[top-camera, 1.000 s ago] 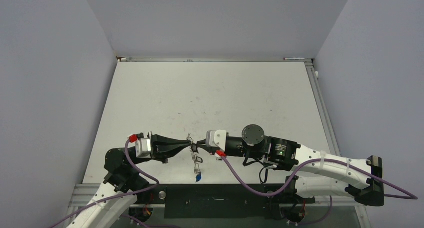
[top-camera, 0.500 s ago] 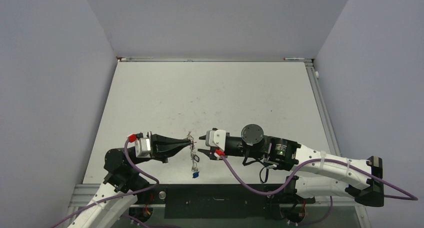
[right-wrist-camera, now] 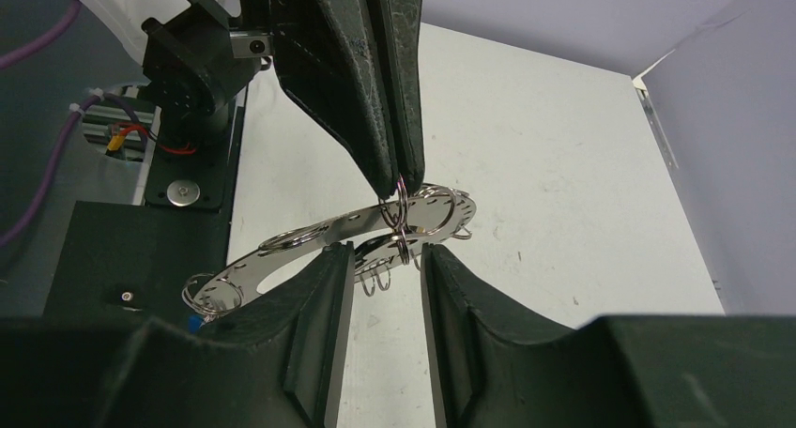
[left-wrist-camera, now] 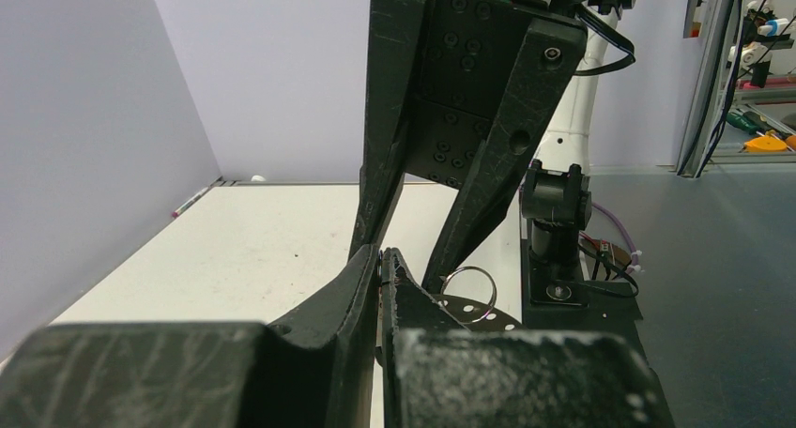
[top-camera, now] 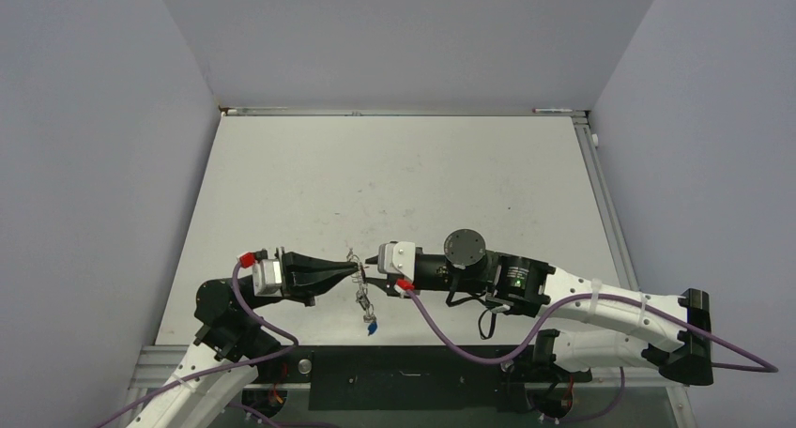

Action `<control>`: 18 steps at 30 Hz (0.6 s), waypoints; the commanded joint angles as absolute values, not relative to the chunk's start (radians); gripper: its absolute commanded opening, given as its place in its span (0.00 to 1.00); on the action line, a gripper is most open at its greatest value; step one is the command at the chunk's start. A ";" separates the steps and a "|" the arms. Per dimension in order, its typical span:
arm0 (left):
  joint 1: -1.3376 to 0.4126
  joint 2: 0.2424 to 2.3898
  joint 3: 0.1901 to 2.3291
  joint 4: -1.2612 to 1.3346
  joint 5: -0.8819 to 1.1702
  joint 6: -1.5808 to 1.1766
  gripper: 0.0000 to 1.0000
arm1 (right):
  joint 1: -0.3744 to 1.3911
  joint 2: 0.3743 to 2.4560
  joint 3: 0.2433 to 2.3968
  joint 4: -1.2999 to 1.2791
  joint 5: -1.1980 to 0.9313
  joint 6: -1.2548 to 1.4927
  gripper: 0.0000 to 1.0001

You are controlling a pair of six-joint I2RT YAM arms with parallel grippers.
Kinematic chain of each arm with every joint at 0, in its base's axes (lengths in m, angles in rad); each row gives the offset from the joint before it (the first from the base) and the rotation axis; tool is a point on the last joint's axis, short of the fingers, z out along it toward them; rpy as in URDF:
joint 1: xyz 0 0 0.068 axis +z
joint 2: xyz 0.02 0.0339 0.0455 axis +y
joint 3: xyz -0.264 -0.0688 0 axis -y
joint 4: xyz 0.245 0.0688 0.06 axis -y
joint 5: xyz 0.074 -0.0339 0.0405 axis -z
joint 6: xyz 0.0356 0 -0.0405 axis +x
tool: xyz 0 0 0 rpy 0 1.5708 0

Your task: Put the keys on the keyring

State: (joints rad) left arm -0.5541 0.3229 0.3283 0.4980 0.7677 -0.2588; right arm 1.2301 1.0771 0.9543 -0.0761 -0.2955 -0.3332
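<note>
The keyring, a flat silvery ring with small wire loops, hangs tilted high above the table. My left gripper comes in from above in the right wrist view and is shut on one wire loop at its rim. In the top view the left gripper holds the keyring near the table's front edge. One of the keys, with a blue tag, dangles from its low end. My right gripper is open, and its fingers stand either side of the ring's rim without touching it.
The white table stretches back to grey walls on three sides. A black base plate with the arm mounts lies along the near edge, below the hanging ring. Purple cables loop from both wrists.
My right gripper has gone from shut at the ring to open, and its arm has shifted a little left. The left gripper has kept its grip. The hanging key swung slightly.
</note>
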 commanded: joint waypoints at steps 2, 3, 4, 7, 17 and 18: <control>-0.548 0.318 0.380 0.565 0.762 -0.270 0.00 | 1.219 1.087 1.007 -0.009 -0.344 -0.341 0.29; -0.548 0.318 0.380 0.565 0.762 -0.270 0.00 | 1.219 1.090 1.009 0.013 -0.346 -0.340 0.29; -0.548 0.318 0.380 0.565 0.763 -0.270 0.00 | 1.219 1.091 1.009 0.020 -0.349 -0.339 0.28; -0.548 0.316 0.380 0.565 0.763 -0.270 0.00 | 1.219 1.094 1.012 0.028 -0.354 -0.337 0.27; -0.548 0.309 0.380 0.559 0.760 -0.265 0.00 | 1.212 1.109 1.004 0.040 -0.344 -0.334 0.17; -0.548 0.309 0.380 0.558 0.760 -0.265 0.00 | 1.211 1.108 1.002 0.042 -0.342 -0.332 0.16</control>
State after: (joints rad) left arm -0.5541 0.3222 0.3283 0.4973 0.7677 -0.2584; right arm 1.2224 1.1011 0.9668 -0.0238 -0.3283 -0.3325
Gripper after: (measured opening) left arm 0.006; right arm 0.184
